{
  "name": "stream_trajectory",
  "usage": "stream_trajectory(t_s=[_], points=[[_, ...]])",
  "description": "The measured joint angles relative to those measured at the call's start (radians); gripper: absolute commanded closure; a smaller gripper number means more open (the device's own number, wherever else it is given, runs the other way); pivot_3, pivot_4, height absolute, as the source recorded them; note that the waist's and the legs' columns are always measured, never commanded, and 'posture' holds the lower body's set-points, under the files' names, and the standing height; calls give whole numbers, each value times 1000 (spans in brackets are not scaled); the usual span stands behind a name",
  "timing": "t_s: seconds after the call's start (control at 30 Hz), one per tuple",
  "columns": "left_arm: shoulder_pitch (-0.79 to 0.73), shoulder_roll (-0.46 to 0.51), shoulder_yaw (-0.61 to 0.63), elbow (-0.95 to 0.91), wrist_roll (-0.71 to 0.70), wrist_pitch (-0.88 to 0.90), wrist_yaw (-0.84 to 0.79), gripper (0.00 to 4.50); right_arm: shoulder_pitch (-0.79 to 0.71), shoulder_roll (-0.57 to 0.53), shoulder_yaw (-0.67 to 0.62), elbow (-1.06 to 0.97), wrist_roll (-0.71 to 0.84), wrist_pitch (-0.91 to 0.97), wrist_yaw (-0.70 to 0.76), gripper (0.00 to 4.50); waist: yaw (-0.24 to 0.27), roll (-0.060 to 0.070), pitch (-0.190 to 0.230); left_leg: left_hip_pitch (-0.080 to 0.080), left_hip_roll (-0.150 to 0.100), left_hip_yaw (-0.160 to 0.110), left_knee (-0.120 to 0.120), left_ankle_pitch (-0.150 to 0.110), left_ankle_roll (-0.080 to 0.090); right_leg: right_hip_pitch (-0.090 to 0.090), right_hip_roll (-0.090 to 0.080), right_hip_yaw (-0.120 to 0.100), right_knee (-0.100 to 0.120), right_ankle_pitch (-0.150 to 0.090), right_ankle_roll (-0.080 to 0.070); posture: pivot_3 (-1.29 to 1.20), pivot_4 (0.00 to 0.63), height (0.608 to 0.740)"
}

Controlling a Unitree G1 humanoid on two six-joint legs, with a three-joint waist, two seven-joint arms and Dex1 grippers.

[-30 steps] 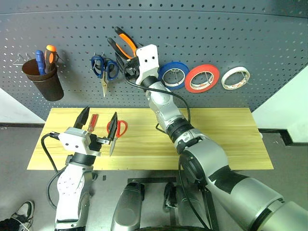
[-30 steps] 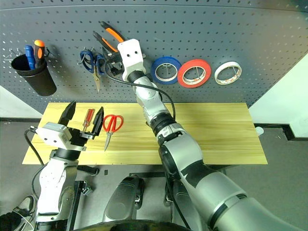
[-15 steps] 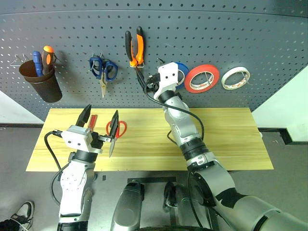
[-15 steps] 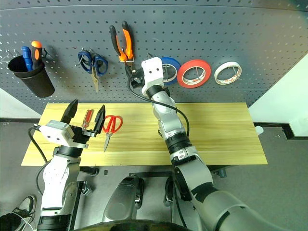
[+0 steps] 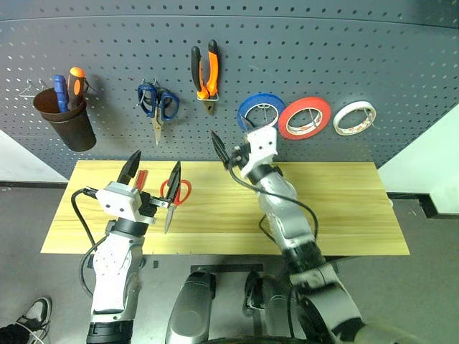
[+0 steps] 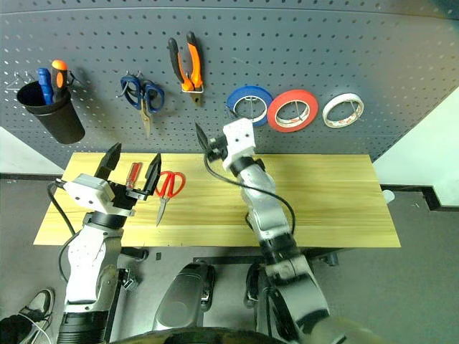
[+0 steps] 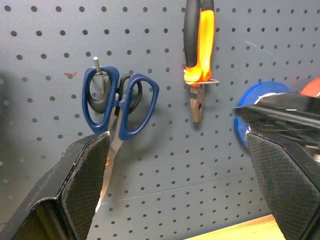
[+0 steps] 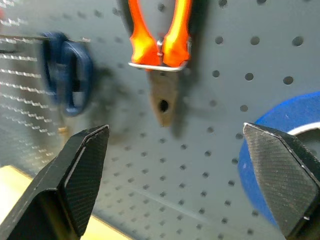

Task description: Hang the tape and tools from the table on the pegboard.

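Pliers on pegboard — hung

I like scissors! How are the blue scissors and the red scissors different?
The blue scissors hang on the pegboard with blades pointing down; the red scissors lie flat on the table. Their handles are blue versus red. Both have two handle loops and metal blades.

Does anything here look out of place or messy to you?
Nothing looks damaged or spilled. The pliers, red tape and the other rolls hang tidily on the pegboard. The only things not put away are the red-handled scissors and a red-handled screwdriver, lying on the table by the left gripper.
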Motion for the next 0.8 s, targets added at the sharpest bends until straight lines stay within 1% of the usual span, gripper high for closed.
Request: stream_trajectory(t_s=[0.07, 0.17, 0.27, 0.33, 0.4, 0.47, 0.53, 0.57, 0.63, 0.7, 0.8], points=[[7, 5, 2, 2, -1, -2, -2, 0, 124, -51, 23, -171, 30, 72, 39, 29, 1, 0, 0, 1, 0, 0, 0, 0, 0, 1, 0, 0, 0, 0, 0, 387, 163, 677], [17, 6, 4, 6, -3, -2, -8, 0, 238, -112, 32, -348, 50, 149, 64, 29, -3, 0, -2, 2, 0, 0, 1, 0, 0, 3, 0, 0, 0, 0, 0, 382, 159, 677], [29, 10, 4, 8, -13, 23, -9, 0, 323, -163, 25, -458, 59, 211, 66, 29, -3, -1, -3, 6, 1, -1, 0, 0, 0, 6, 1, -1, 0, 0, 0, 372, 158, 677], [41, 15, 4, 6, -18, 52, -7, 0, 351, -181, 13, -474, 61, 236, 65, 29, -5, 0, -4, 8, 1, 0, 0, 0, 0, 8, 1, -1, -1, 0, 0, 373, 150, 677], [77, 57, -3, -23, -30, 193, -3, 0, 411, -221, -6, -501, 72, 271, 69, 29, -5, 0, -7, 11, 1, 0, -2, 0, 0, 10, 1, -1, -3, -1, 0, 374, 141, 677], [95, 112, -5, -29, -41, 390, 6, 0, 458, -263, -35, -504, 95, 335, 85, 29, -6, 1, -8, 15, 1, 0, -4, 0, 0, 14, 1, -1, -6, -1, 0, 371, 138, 677], [68, 152, -24, -33, -50, 585, 14, 0, 474, -324, -50, -505, 131, 416, 128, 29, -5, 1, -9, 16, 1, -2, -4, 0, 0, 16, 1, -3, -9, -1, 0, 369, 131, 677], [50, 167, -39, -33, -49, 641, 14, 0, 478, -346, -52, -505, 145, 444, 148, 29, -5, 1, -9, 16, 1, -3, -4, 0, 0, 17, 1, -4, -11, -1, 0, 369, 128, 677], [-10, 170, -67, -31, -36, 752, 34, 0, 478, -377, -58, -502, 170, 483, 184, 29, -4, 2, -13, 16, 1, -3, -4, 0, 0, 18, 0, -4, -11, 0, 1, 366, 119, 677], [-73, 165, -88, -16, -34, 863, 56, 0, 459, -385, -67, -494, 187, 498, 200, 29, -5, 1, -19, 16, 1, -2, -5, 0, 0, 19, 1, -4, -11, 1, 2, 364, 113, 677], [-138, 132, -98, 15, -21, 960, 101, 0, 420, -390, -90, -481, 193, 505, 202, 29, -4, -1, -28, 17, 0, -2, -8, 0, 0, 19, 1, -4, -11, 1, 2, 362, 101, 677]])
